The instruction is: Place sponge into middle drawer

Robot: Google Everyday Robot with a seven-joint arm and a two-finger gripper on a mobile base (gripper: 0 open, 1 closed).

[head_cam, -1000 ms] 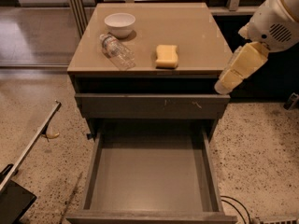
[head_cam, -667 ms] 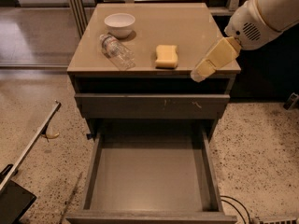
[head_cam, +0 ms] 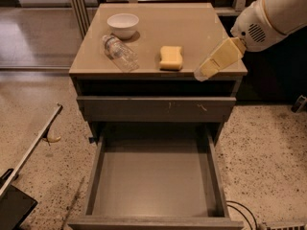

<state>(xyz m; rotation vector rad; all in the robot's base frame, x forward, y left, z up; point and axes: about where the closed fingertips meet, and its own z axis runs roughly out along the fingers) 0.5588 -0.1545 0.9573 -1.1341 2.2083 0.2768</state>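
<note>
The yellow sponge lies on the tan cabinet top, near its front edge, right of centre. My gripper hangs from the white arm at the upper right, its pale yellow fingers pointing down-left over the front right edge of the top, a short way right of the sponge and not touching it. The middle drawer is pulled far out below, a deep grey box with a bare floor. Above it sits a shallower closed grey drawer front with pale scratches.
A white bowl stands at the back left of the top. A clear plastic bottle lies on its side in front of it. A slanted bar and a dark object sit on the speckled floor at left. Cables lie at the lower right.
My gripper has moved left from beside the cabinet's right edge to over the front right of the top, closer to the sponge. The sponge, bowl, bottle and drawer have not moved.
</note>
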